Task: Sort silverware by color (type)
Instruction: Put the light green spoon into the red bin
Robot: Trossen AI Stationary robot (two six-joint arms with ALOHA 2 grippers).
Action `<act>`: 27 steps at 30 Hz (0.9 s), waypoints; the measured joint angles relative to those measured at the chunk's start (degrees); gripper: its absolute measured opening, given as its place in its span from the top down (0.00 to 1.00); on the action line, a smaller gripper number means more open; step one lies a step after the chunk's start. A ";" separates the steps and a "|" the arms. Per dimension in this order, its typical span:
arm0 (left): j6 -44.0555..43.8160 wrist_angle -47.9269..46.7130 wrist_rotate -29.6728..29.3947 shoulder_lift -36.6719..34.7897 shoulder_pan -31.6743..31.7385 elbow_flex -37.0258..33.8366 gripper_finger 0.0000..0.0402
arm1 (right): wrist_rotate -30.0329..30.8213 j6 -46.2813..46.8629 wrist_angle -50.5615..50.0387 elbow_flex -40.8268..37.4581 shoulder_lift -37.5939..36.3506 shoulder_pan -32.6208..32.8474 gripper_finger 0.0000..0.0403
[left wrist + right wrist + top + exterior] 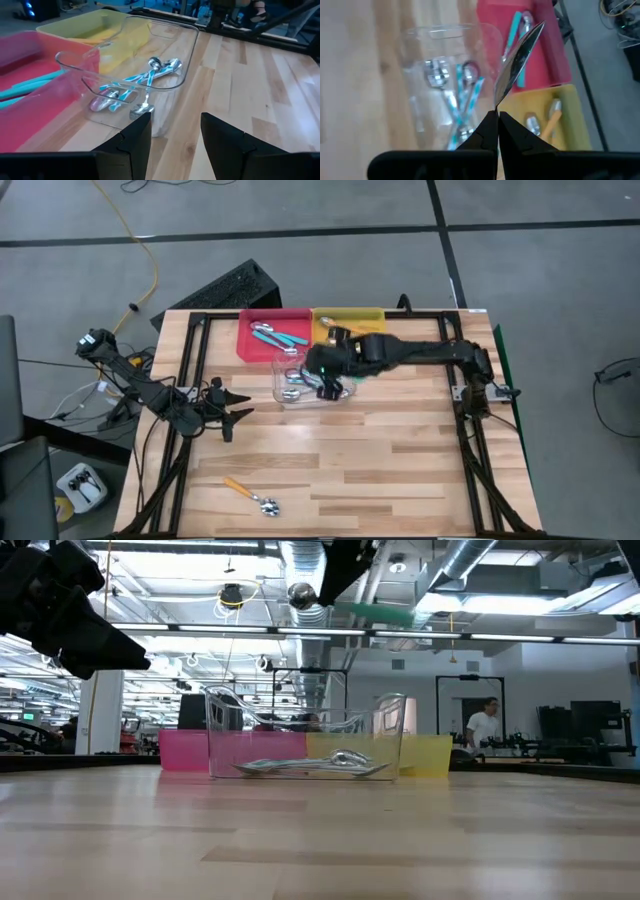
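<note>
My right gripper (328,376) hangs above the clear tray (283,393), shut on a spoon with a teal handle (378,613) and a shiny bowl (302,595). The clear tray holds pale blue patterned spoons (131,82). Behind it stand a red tray (247,345) with teal spoons (282,336) and a yellow tray (367,315) with orange spoons (546,125). One orange spoon (252,494) lies flat on the table near its front edge. My left gripper (236,416) waits open at the table's left, well above the wood. My right gripper pinches the spoon's metal stem (499,100) between its two fingertips, coming from above and slanting down. The metal part sticks out past the fingers (487,131); the teal handle runs the other way. The spoon is lifted clear, about level, high above the clear tray.
The three trays crowd the table's far middle. Bare wood (400,460) lies across the near and right parts. Black frame rails (480,450) run along both sides. In the low view a person (485,725) stands far off in the room.
</note>
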 joint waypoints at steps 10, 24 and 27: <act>5.08 -0.28 -2.54 0.02 -0.01 0.00 0.61 | -14.30 -14.62 26.36 0.19 2.79 -10.88 0.94; 1.99 -6.19 -2.53 0.02 -0.02 0.00 0.61 | -28.57 -20.03 45.87 0.05 13.75 -23.80 0.94; 1.84 -6.42 -3.04 0.02 0.00 0.00 0.61 | -30.81 -18.42 49.43 0.37 16.54 -25.64 0.94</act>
